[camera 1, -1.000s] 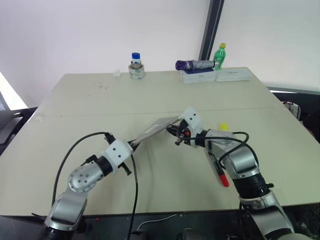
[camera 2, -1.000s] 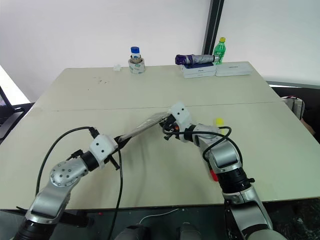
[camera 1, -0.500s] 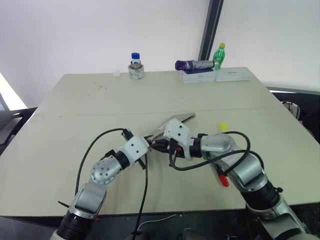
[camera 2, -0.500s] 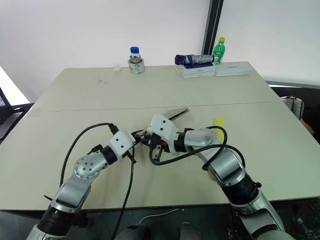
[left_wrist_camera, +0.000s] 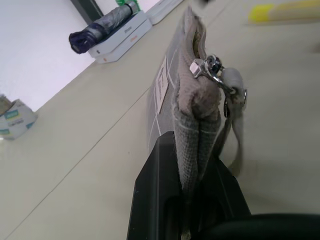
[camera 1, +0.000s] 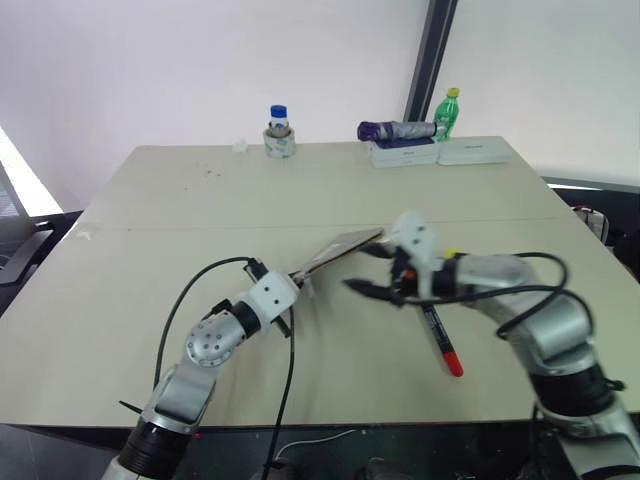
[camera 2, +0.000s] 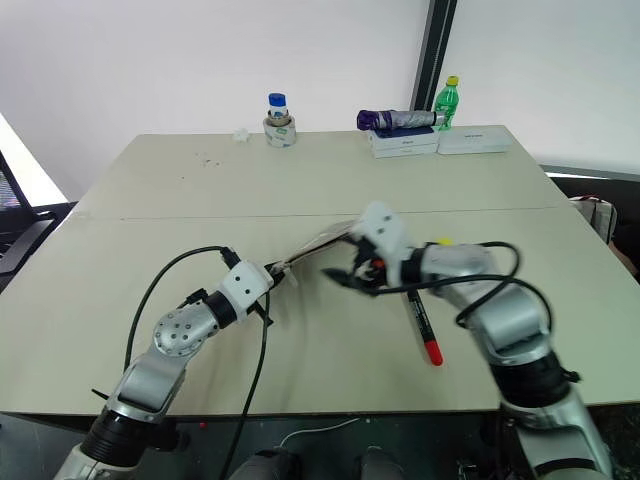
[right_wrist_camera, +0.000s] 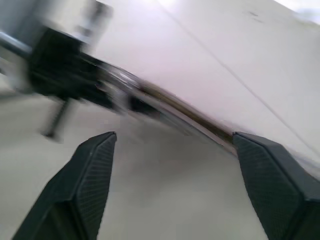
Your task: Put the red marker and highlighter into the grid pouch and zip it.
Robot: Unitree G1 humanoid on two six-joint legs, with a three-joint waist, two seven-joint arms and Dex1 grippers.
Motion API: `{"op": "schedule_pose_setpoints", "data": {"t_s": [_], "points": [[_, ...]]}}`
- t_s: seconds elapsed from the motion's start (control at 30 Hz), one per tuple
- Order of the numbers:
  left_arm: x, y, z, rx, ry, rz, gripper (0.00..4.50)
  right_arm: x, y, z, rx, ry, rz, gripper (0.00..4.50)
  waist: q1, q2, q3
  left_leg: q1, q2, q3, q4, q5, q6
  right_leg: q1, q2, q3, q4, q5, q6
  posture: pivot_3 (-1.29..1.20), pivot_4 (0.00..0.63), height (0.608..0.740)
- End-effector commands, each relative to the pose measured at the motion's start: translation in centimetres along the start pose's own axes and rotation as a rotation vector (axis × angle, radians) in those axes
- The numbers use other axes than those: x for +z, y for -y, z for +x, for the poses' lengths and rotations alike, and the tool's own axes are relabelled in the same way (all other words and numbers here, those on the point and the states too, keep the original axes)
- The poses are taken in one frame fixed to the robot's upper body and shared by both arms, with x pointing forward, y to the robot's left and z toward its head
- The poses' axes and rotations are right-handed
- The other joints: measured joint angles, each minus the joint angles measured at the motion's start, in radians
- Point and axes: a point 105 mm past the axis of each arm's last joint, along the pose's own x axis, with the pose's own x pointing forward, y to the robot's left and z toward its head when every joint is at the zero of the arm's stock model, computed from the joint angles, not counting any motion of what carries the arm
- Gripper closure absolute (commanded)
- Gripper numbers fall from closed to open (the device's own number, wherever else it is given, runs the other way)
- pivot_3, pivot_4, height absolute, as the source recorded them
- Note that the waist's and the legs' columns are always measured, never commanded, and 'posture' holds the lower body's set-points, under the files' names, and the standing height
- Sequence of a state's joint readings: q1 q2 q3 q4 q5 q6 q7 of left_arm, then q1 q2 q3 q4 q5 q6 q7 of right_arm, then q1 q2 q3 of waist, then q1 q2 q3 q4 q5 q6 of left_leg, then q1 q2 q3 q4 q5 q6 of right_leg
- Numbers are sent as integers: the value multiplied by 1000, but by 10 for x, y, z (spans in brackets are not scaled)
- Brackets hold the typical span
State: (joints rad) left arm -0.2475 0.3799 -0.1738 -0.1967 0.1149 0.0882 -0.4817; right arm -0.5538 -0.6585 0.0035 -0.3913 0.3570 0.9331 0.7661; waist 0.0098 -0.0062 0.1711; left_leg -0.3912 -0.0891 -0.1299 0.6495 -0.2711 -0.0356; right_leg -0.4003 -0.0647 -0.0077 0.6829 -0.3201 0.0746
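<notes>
**Operator:** Left eye view first. Which arm is nearer the pen?

**Technician:** The right gripper (camera 1: 372,288) is. Its black fingers stand apart with nothing between them, pointing toward the robot's left. The slim black-barrelled red marker with red cap (camera 1: 440,338) lies flat on the beige surface (camera 1: 200,215) just beside and below that hand, on the near side toward the robot. Its long axis runs away from the robot to toward it, red end nearest the front edge.

**Operator:** And the pouch?

**Technician:** The left gripper (left_wrist_camera: 192,165) has its fingers clamped on one end of the flat grey fabric grid pouch with white lines (camera 1: 335,250). The left wrist view shows the zip slider and cord pull at the pinched end, with the pouch held on edge, mouth uppermost. The far end slopes away toward the right hand.

**Operator:** The second pen?

**Technician:** The short translucent yellow highlighter (left_wrist_camera: 285,11) lies on the surface beyond the right forearm, mostly hidden in the head views.

**Operator:** Clearance?

**Technician:** Open surface surrounds the marker on all sides. The bottles, tape roll and boxes along the far edge are well apart. In my judgement, the right hand must swing back toward the robot and turn its fingers across the barrel.
</notes>
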Motion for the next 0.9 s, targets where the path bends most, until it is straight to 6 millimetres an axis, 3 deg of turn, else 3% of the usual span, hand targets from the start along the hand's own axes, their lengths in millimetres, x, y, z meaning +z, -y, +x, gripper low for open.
{"op": "schedule_pose_setpoints", "data": {"t_s": [0.03, 0.1, 0.2, 0.23, 0.5, 0.67, 0.77, 0.9], "points": [[12, -10, -3, 20, 59, 6, 4500, -18, 44, -25, -216, -65, 111, 910, 1, 0, 0, 0, 0, 0, 0, 0, 0, 0, 0, 0, 0, 0, 0, 0, 150, 740], [14, -9, -3, 16, 67, 3, 4500, -32, 66, -35, -327, -110, 151, 910, 2, 0, 0, 0, 0, 0, 0, 0, 0, 0, 0, 0, 0, 0, 0, 0, 150, 740], [16, -6, -1, 6, 78, -1, 4500, -60, 97, -54, -516, -182, 231, 64, 2, 0, 0, 0, 0, 1, 0, 0, -1, 0, 0, 0, 0, 0, 0, 0, 150, 740], [17, -5, -1, 5, 79, -2, 4500, -65, 100, -55, -541, -192, 245, 64, 2, 0, 0, 0, 0, 1, 0, 1, -1, 0, 0, 0, 0, 0, 0, 0, 150, 740], [20, -2, 4, 16, 90, -5, 4500, -103, 96, -48, -619, -241, 430, 64, -2, 0, 0, 0, 1, 2, 0, 1, -1, 0, 0, 0, 0, 0, 0, 0, 150, 740], [21, 0, 3, 11, 95, -12, 4500, -117, 87, -42, -638, -296, 445, 64, 2, 0, 0, 0, 0, 3, 0, 1, -1, 0, 0, 1, 0, 0, 0, 0, 150, 740], [21, 1, 3, 7, 96, -14, 4500, -124, 92, -46, -690, -322, 446, 882, 2, 0, 0, 0, 0, 3, 0, 1, -1, 0, 0, 1, 0, 0, 0, 0, 150, 740], [21, 2, 3, 1, 97, -20, 4500, -123, 95, -49, -699, -322, 417, 2906, 1, 0, 0, 0, 0, 3, 0, 1, -1, 1, 0, 1, 0, 0, 0, 0, 150, 740]]}}
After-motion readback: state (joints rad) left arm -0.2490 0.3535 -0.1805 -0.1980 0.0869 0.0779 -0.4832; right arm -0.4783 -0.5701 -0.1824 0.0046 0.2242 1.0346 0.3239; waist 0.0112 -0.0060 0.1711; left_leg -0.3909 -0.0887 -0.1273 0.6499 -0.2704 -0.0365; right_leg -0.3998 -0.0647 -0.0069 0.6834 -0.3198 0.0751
